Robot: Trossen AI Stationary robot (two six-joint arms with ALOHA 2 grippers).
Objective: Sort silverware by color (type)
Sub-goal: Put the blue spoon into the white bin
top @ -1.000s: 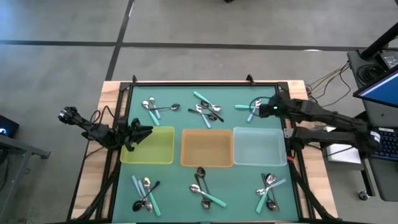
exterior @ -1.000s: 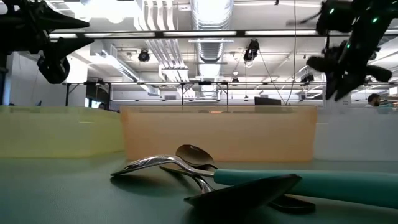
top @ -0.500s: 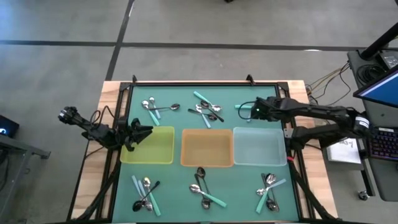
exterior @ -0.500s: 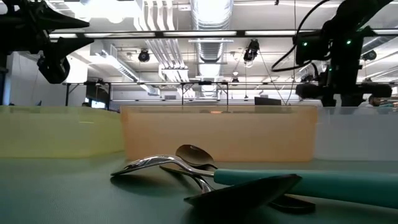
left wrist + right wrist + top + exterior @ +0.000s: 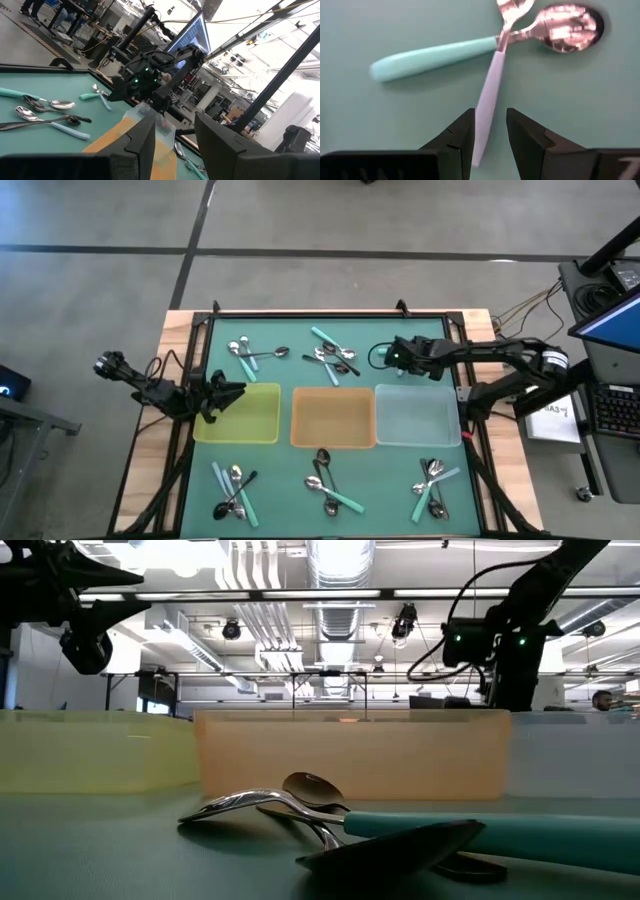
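In the right wrist view, two spoons lie crossed on the green mat at the far right: one with a teal handle (image 5: 430, 57) and one with a pale blue handle (image 5: 490, 95), their shiny bowls side by side. My right gripper (image 5: 489, 137) hangs above them, pointing steeply down and open. Its fingers stand on either side of the pale handle's free end, not touching it. In the high view this gripper (image 5: 390, 356) covers the pair. My left gripper (image 5: 232, 391) waits, open, at the yellow tray's left edge.
Yellow (image 5: 245, 415), orange (image 5: 333, 418) and clear (image 5: 417, 415) trays stand in a row across the mat's middle. Spoon heaps lie far left (image 5: 250, 355), far middle (image 5: 333, 358), near left (image 5: 233, 490), near middle (image 5: 328, 485) and near right (image 5: 432, 488). A black frame rims the mat.
My right gripper has moved toward the table's left edge and down over the far-right spoons. It rolled at the wrist on the way. In the low view it has sunk from the picture's top right to just behind the orange tray.
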